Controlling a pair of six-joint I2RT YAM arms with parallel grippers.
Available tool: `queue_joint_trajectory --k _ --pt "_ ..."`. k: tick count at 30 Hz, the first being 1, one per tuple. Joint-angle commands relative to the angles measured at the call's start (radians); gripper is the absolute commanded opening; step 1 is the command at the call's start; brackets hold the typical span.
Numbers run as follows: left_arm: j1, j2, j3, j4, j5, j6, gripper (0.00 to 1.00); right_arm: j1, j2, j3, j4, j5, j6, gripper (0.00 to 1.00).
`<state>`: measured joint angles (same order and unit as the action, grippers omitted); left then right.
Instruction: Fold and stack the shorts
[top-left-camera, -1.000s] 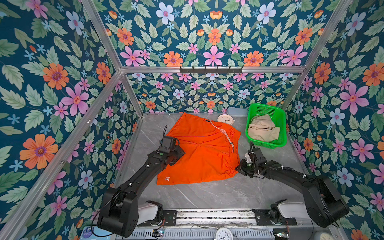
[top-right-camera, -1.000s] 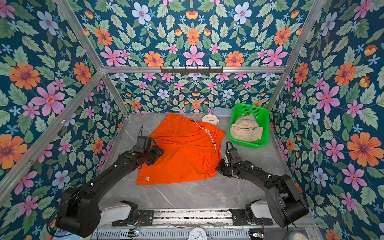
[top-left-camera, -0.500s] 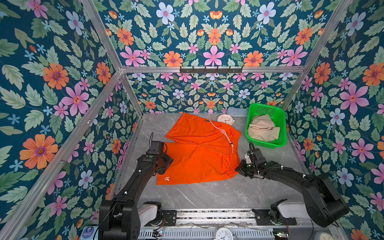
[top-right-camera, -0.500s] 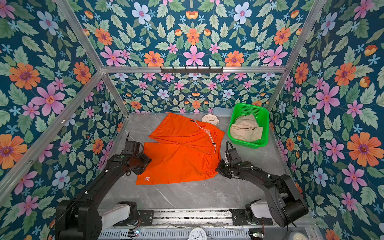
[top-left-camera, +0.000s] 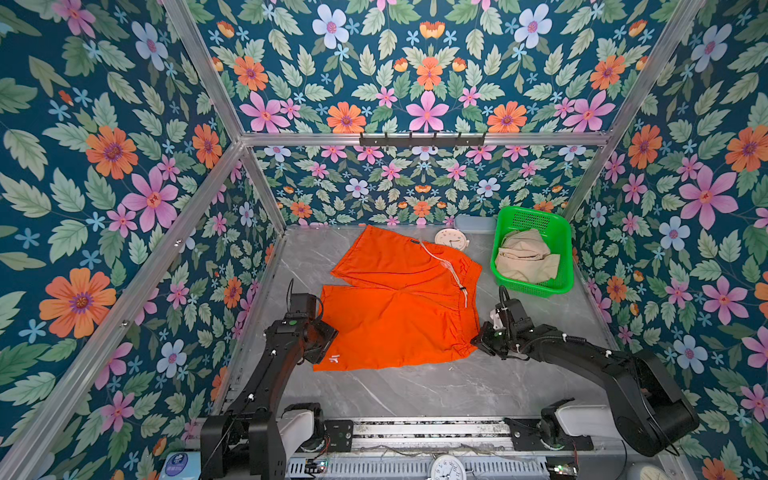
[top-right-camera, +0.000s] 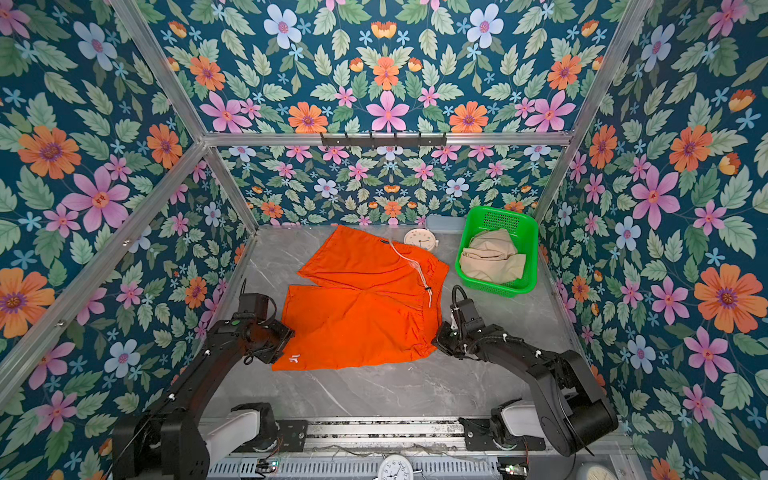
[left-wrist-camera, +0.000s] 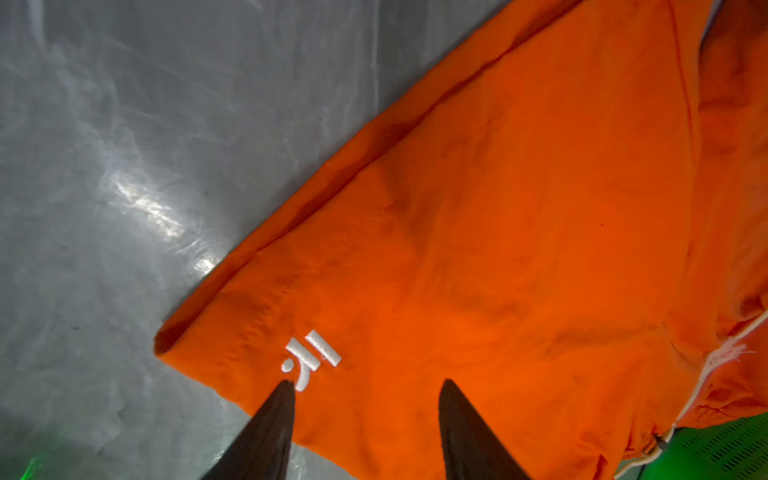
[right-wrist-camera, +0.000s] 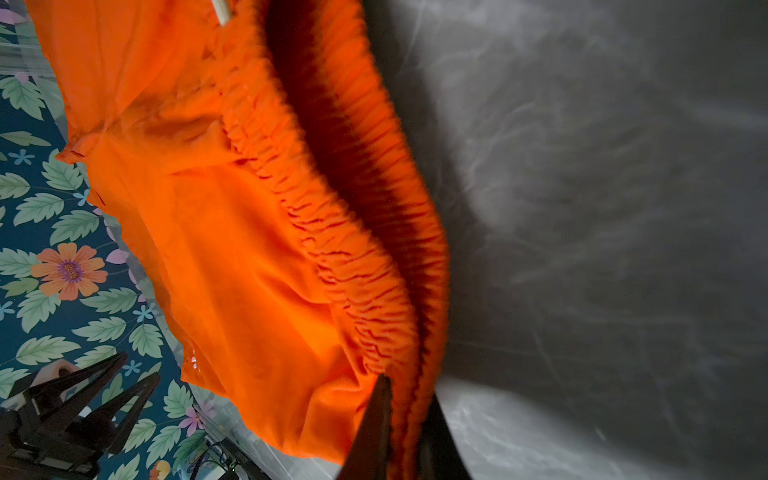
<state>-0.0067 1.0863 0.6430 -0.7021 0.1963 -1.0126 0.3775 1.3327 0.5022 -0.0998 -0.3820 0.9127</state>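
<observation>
My left gripper (top-left-camera: 323, 348) is on the left, low over the grey table (top-left-camera: 415, 390). It sits at the end of the near leg of the orange shorts (top-left-camera: 395, 324). In the left wrist view the left gripper (left-wrist-camera: 365, 386) is about half open, and there is nothing between its two black fingers (left-wrist-camera: 266, 432). The finger tips are over the cloth, and one is right by the little white logo (left-wrist-camera: 311, 359). I can't tell if the tips touch the cloth.

The orange shorts (top-right-camera: 357, 320) lie spread out flat in the middle of the table. Both legs point to the left and the waist is on the right. The far leg slants off toward the back wall. A white string (top-left-camera: 446, 266) lies across the waist end. A small round clock (top-left-camera: 451, 239) lies just behind the waist, by the back wall.

Next comes my right gripper (top-left-camera: 478, 338), down at the near corner of the waist. In the right wrist view the right gripper (right-wrist-camera: 409, 388) is pinched tight on the wrinkly waist band of the orange shorts (right-wrist-camera: 208, 249).

A green basket (top-left-camera: 536, 216) stands in the far right corner. The beige shorts (top-left-camera: 525, 257) are inside it, bunched up.
</observation>
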Motion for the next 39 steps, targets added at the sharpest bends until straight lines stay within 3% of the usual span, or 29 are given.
queue_joint_trajectory --k 1,9,20,32,39 --pt "0.027 -0.022 -0.020 -0.043 -0.016 0.016 0.58 0.001 -0.002 -0.005 0.007 0.009 0.008 0.12" --pt "0.075 -0.078 -0.072 -0.113 -0.090 0.000 0.56 0.001 0.022 -0.004 0.019 0.002 0.008 0.12" --pt "0.079 0.009 -0.124 -0.021 -0.080 -0.020 0.53 0.001 0.037 -0.013 0.043 -0.006 0.016 0.12" --pt "0.089 0.043 -0.158 0.015 -0.125 -0.008 0.14 0.002 -0.001 -0.024 0.003 0.000 0.017 0.12" --pt "0.089 -0.016 -0.135 -0.009 -0.155 -0.006 0.00 0.008 -0.058 -0.027 -0.061 0.012 0.014 0.11"
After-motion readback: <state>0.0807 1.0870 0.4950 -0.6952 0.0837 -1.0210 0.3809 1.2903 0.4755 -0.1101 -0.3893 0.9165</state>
